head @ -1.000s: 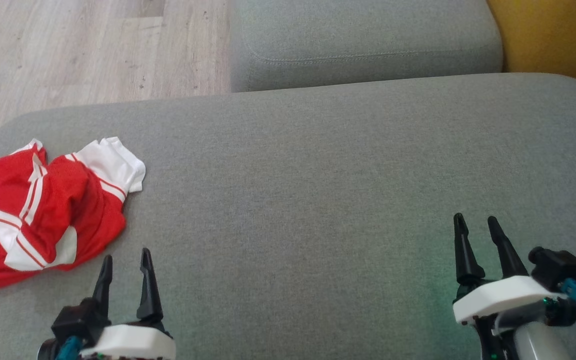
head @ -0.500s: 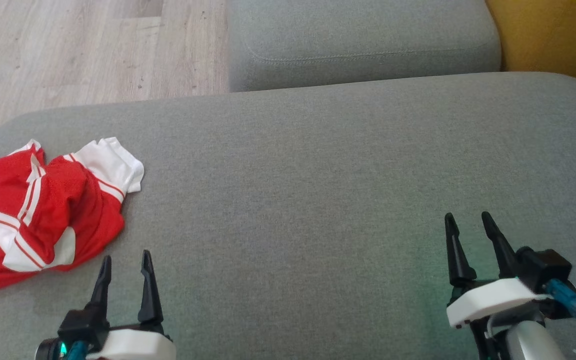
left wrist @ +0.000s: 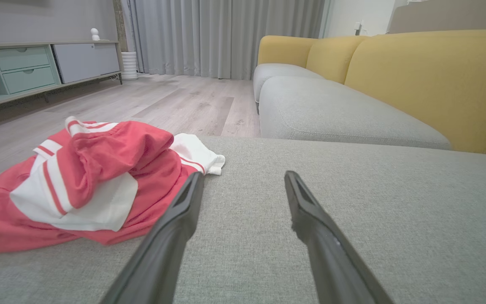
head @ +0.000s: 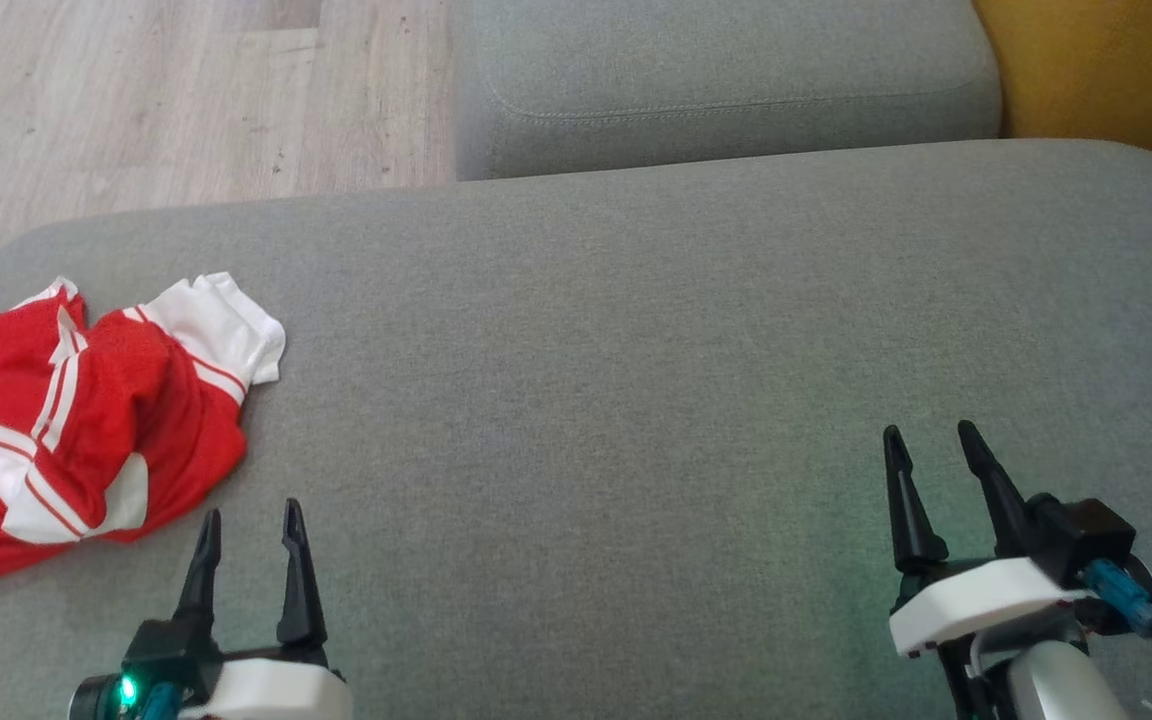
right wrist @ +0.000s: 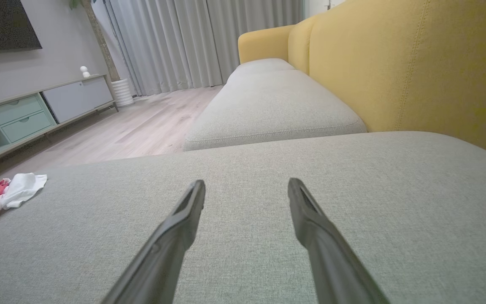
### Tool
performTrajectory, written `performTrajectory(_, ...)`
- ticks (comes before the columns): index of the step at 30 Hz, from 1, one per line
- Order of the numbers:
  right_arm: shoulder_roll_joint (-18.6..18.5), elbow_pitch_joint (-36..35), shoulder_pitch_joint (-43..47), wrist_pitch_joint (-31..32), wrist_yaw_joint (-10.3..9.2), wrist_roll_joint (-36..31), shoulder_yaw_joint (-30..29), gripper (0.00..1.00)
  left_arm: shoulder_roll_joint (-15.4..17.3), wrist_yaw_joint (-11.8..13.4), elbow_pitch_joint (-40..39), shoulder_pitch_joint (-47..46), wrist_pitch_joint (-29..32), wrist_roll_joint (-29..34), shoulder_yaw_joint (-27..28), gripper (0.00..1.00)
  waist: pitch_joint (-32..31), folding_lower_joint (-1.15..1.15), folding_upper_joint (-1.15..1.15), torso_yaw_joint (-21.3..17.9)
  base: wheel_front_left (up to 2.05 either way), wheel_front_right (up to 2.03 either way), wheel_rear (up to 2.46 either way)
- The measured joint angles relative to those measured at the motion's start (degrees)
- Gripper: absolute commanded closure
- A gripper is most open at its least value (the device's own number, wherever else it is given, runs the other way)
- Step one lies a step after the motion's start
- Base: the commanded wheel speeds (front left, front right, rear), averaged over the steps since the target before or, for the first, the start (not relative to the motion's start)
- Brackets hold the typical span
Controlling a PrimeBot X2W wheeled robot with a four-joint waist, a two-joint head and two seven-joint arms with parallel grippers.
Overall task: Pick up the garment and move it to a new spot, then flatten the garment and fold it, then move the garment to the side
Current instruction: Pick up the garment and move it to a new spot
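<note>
Crumpled red-and-white mesh garment lies untouched on the grey sofa cushion; left gripper and right gripper spread, empty—every step remains.

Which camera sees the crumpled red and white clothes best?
The left wrist view: the crumpled red-and-white fabric garment lies close, nearly whole. The head view crops it at the left edge; the right wrist view catches a far corner.

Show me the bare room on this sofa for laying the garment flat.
Bare seat cushion runs from the red-and-white garment rightward to the yellow backrest, widest between the left hand and right hand. The far cushion beyond is bare too. Crowded: the left end, under the garment.
</note>
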Motion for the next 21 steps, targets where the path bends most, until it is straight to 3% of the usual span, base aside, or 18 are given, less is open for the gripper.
performTrajectory(9, 0.0, 0.0, 0.2, -0.2, 0.0, 0.0, -1.0, 0.0, 0.2, 0.5, 0.0, 0.0, 0.0, 0.5, -0.5, 0.0, 0.1, 0.0, 0.0, 3.8, 0.0, 0.0, 0.0)
performTrajectory(21, 0.0, 0.0, 0.3, -0.6, 0.0, 0.4, 0.4, 0.0, 1.7, 1.0, -0.4, 0.1, 0.7, 0.9, -0.8, 0.0, -0.1, 0.0, 0.0, 17.6, 0.0, 0.0, 0.0)
